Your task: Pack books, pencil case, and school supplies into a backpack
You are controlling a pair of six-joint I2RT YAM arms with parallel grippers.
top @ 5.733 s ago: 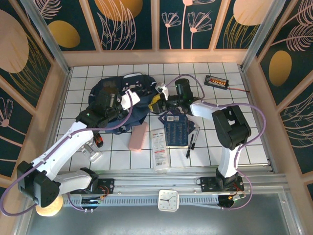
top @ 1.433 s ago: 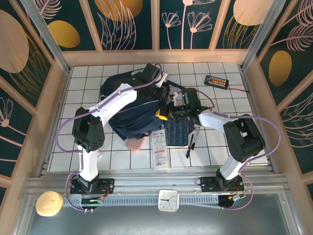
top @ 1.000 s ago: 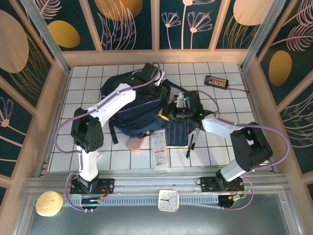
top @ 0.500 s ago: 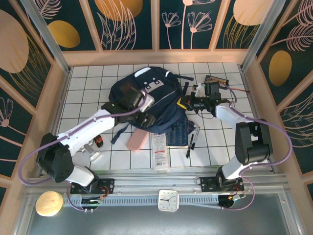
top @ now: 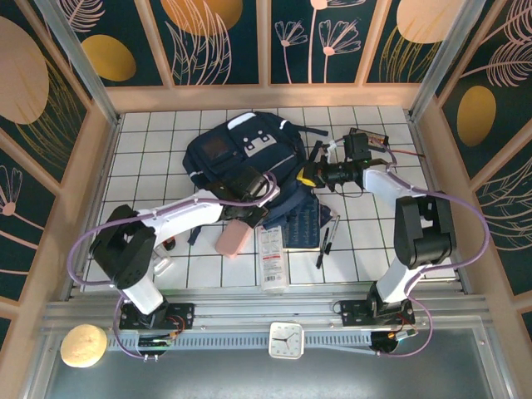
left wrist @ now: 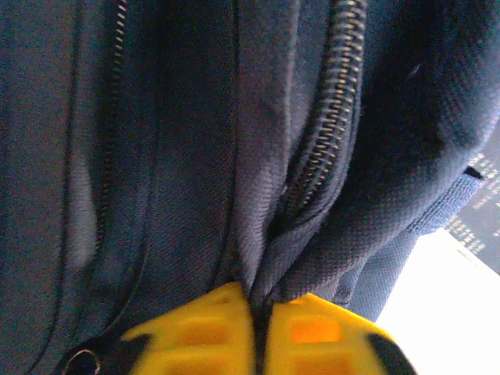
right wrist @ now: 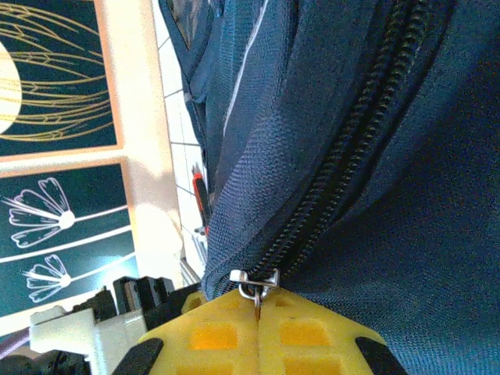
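Observation:
The navy backpack (top: 237, 154) lies at the back middle of the table, its white patches toward the far side. My left gripper (top: 264, 193) is at its near edge, yellow fingers (left wrist: 195, 328) shut on a fold of backpack fabric (left wrist: 266, 258) beside a zipper. My right gripper (top: 306, 177) is at its right side, shut on the metal zipper pull (right wrist: 256, 285). The pink pencil case (top: 233, 239), the white booklet (top: 270, 258), the navy book (top: 305, 221) partly under the backpack, and two dark pens (top: 327, 237) lie in front.
A black box with orange lights (top: 376, 139) sits behind my right arm. A red-black tool (top: 169, 242) and a silver piece (top: 158, 263) lie at the front left. A clock (top: 285, 339) and a round tan object (top: 83, 345) sit below the table edge.
The backpack has been dragged to the right and spread out. My left gripper moved from its top to its near right edge. My right gripper moved right with its right side.

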